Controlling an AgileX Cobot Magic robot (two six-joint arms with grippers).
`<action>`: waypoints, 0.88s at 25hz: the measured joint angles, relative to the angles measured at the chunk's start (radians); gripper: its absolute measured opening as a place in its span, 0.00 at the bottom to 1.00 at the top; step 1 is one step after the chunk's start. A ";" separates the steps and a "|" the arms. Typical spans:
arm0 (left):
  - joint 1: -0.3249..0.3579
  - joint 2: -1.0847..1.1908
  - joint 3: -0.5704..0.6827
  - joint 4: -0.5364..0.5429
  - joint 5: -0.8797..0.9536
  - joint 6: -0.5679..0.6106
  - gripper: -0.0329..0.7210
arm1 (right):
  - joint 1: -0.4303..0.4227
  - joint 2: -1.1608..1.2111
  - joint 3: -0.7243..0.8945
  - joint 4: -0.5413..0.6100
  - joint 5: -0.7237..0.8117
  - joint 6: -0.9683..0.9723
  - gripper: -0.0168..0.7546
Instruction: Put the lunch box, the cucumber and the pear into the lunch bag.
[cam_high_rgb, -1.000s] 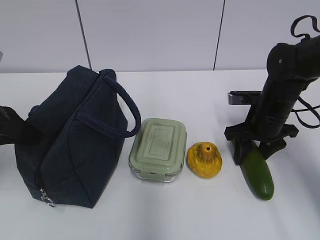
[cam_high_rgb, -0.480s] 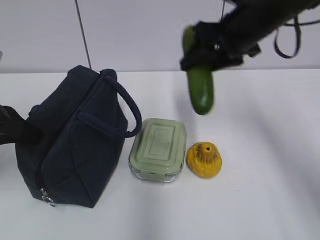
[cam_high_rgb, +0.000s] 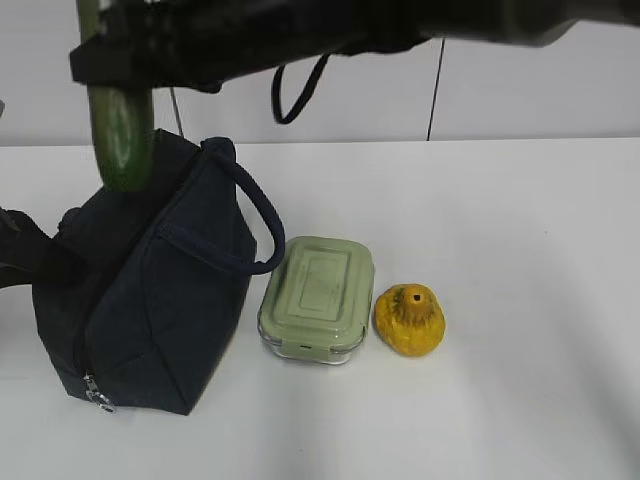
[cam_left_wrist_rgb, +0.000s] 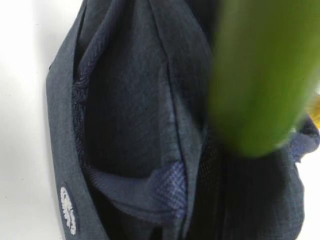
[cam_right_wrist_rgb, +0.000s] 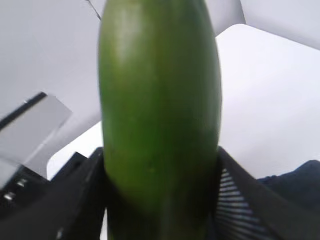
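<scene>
Step in hand: cucumber into bag. Right gripper is clamped on the cucumber, which hangs upright at upper left of the exterior view, lower end just over the bag's top. In the left wrist view its blurred tip sits at upper right, over the dark opening. Advice: centre the tip over the gap between the fabric walls, lower clear of the handle, then release. Left gripper at far left of the exterior view, closed. Box and pear lie on the table, lower centre.
</scene>
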 joint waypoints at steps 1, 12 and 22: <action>0.000 0.000 0.000 0.000 0.000 0.000 0.02 | 0.006 0.020 0.000 0.015 -0.005 -0.029 0.56; 0.000 0.000 0.000 -0.004 -0.001 0.000 0.02 | 0.010 0.090 -0.004 -0.389 0.024 0.107 0.56; 0.000 0.000 0.000 -0.005 -0.001 0.000 0.02 | -0.026 0.019 -0.004 -0.440 0.095 0.140 0.82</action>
